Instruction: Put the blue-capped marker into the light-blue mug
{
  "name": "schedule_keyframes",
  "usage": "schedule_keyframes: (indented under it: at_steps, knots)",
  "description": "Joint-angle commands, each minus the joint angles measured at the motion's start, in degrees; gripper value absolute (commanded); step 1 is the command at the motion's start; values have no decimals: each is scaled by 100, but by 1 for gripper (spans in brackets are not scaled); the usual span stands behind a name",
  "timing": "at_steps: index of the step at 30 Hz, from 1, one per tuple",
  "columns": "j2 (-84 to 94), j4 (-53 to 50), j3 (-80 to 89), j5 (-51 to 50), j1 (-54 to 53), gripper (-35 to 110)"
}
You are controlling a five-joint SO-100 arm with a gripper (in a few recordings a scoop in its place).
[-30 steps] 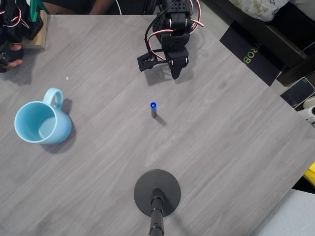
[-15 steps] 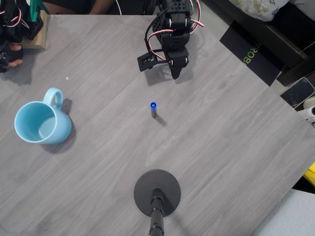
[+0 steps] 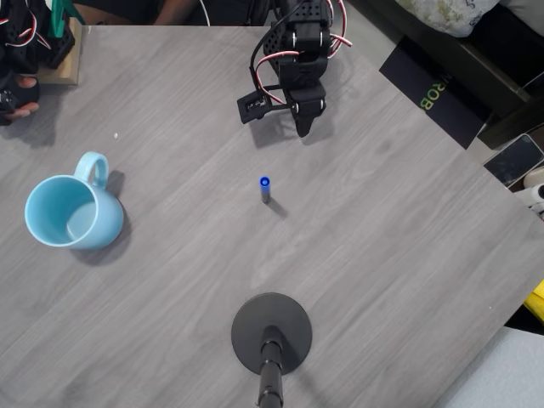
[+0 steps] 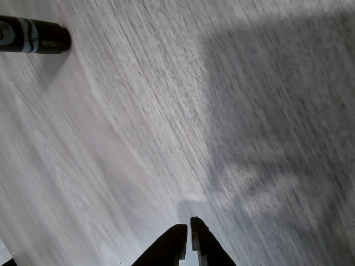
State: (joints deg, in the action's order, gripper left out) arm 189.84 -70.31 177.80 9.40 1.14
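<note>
The blue-capped marker [image 3: 265, 189] stands upright on its end near the middle of the grey table, its blue cap facing up in the overhead view. In the wrist view its dark barrel [image 4: 34, 42] shows at the top left corner. The light-blue mug [image 3: 68, 212] sits upright at the left, handle toward the back, with nothing visible inside. My gripper [image 3: 304, 126] hovers behind and slightly right of the marker, apart from it. Its fingertips [image 4: 187, 244] are shut with nothing between them, low over bare table.
A round black stand base [image 3: 272, 333] with a pole sits at the front centre. A wooden block [image 3: 61, 59] with dark hardware is at the back left corner. The table's right edge [image 3: 476, 161] runs diagonally, with dark objects beyond it.
</note>
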Motion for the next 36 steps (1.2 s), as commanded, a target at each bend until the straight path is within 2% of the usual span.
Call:
schedule_keyframes:
  at_steps: [1,27,33,36]
  knots:
    - [141,26,-26,176,0,0]
    - [141,97,-26,589,26,0]
    - [141,158,-26,1477,-149,0]
    - [132,123,-26,2628,-316,0]
